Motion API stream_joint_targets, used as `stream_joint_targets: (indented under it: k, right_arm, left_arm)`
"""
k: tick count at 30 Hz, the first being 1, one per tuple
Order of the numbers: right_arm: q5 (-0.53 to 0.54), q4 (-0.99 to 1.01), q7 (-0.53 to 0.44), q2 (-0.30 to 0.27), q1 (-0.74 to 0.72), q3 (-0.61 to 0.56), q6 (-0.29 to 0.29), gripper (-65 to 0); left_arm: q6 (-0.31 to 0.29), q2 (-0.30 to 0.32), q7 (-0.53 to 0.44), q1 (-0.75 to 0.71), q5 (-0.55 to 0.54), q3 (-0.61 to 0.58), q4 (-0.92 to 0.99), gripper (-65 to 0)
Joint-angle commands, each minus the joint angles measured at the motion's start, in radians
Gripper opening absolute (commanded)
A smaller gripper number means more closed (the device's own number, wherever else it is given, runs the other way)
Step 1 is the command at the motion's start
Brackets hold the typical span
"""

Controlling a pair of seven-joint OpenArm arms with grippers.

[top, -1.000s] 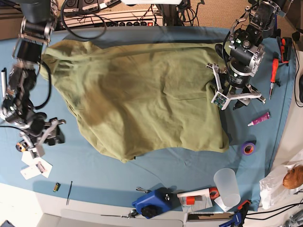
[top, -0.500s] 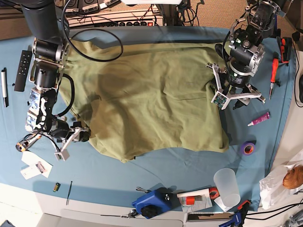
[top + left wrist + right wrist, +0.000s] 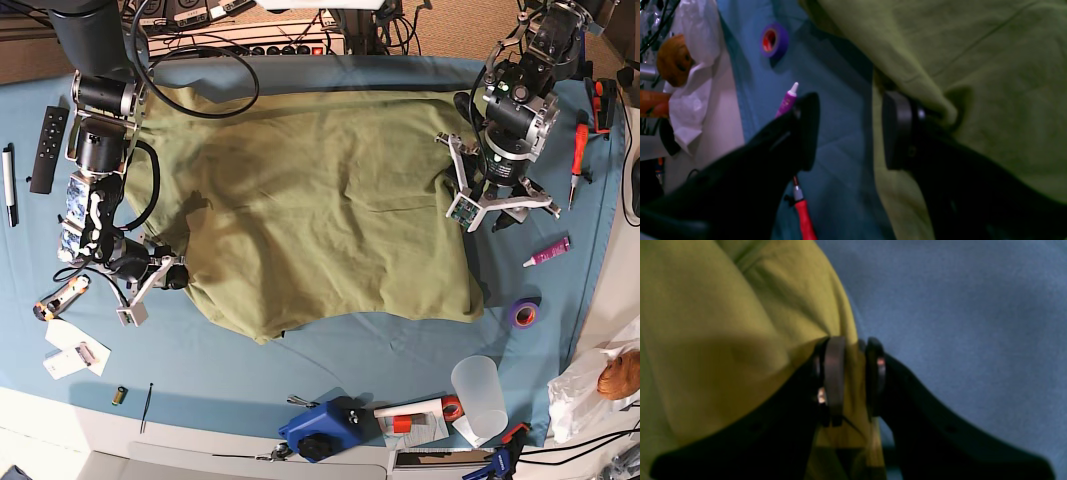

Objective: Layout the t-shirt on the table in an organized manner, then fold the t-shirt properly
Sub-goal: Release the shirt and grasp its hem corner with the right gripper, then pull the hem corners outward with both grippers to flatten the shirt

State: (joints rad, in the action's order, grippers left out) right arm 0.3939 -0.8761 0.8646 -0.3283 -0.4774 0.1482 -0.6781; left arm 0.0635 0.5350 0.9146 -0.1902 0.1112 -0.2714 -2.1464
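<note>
The olive-green t-shirt [image 3: 320,190] lies spread and wrinkled over the teal table [image 3: 300,350]. At the shirt's lower left edge in the base view, my right gripper [image 3: 168,276] is closing around a fold of fabric. In the right wrist view its fingers [image 3: 835,380] stand on both sides of the t-shirt's edge, so that gripper [image 3: 855,380] is not yet shut on cloth. My left gripper [image 3: 498,214] hovers at the shirt's right edge. Seen from the left wrist, that gripper [image 3: 850,130] is open, one finger over bare table [image 3: 840,83], the other against the t-shirt [image 3: 973,66].
A purple tape roll [image 3: 523,313], purple tube [image 3: 547,252] and red screwdriver [image 3: 579,150] lie right of the shirt. A clear cup [image 3: 480,395] and blue tool [image 3: 320,428] sit at the front edge. A remote [image 3: 46,150], pen [image 3: 10,185] and paper cards [image 3: 75,355] lie at the left.
My right arm swung in from the table's left to the shirt's lower left edge, and its jaws are closing on the fabric. The left arm has not moved.
</note>
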Motion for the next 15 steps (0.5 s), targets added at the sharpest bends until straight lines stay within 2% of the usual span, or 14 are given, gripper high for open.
stream_joint_targets:
  k: [1, 4, 10, 15]
  right_arm:
    - [-0.003, -0.012, 0.006, -0.013, -0.012, 0.001, -0.002, -54.6]
    - [-0.019, -0.012, -0.013, -0.013, -0.013, 0.001, -0.001, -65.0]
    - [-0.051, -0.013, -0.083, -0.019, -0.044, 0.008, 0.084, -65.0]
    - [-0.106, -0.013, -0.128, -0.019, -0.102, 0.052, 0.130, -65.0]
  left_arm:
    - [0.007, 0.008, -0.019, 0.008, 0.014, 0.006, -0.016, -34.1]
    - [0.007, 0.008, -0.019, 0.007, 0.014, 0.006, -0.016, -34.1]
    - [0.007, 0.008, -0.018, 0.007, 0.014, 0.006, -0.016, -34.1]
    - [0.007, 0.008, -0.045, 0.007, 0.014, 0.006, -0.016, -34.1]
